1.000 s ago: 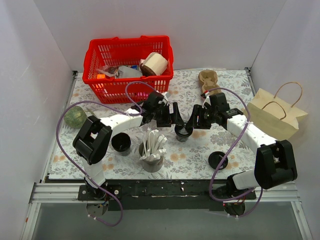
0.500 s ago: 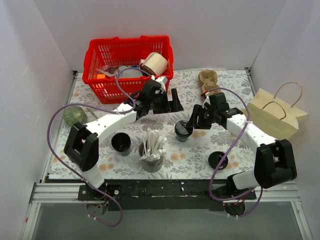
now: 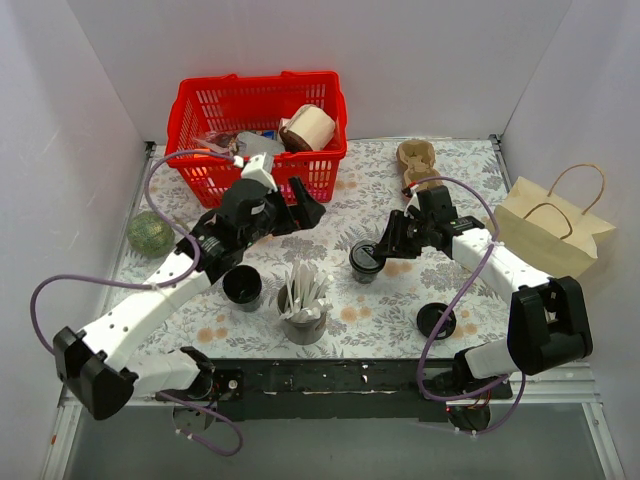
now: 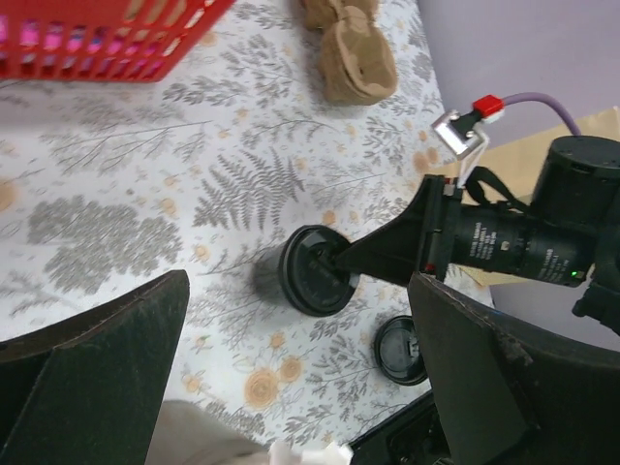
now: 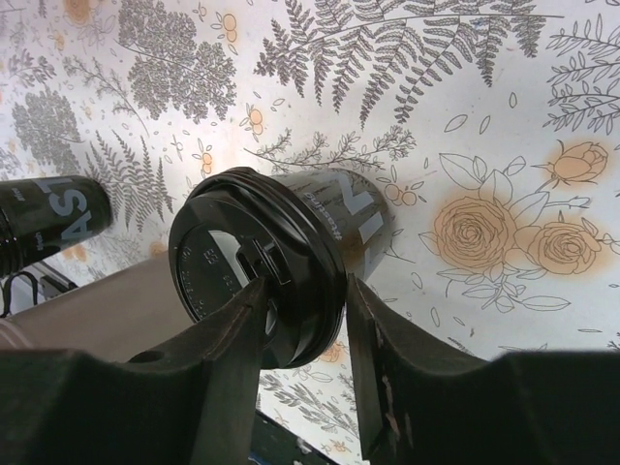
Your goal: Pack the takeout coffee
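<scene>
Right wrist: my right gripper brackets the coffee, pinch unclear; left gripper spread; coffee left of paper bag, unpacked

Takeout coffee sits dead centre on the floral cloth, black lid towards us. The right gripper reaches in from the bottom edge, fingers straddling the lid's rim. A second dark cup pokes in at the left.

"AST" on a dark cup; takeout coffee lettering unreadable
</scene>
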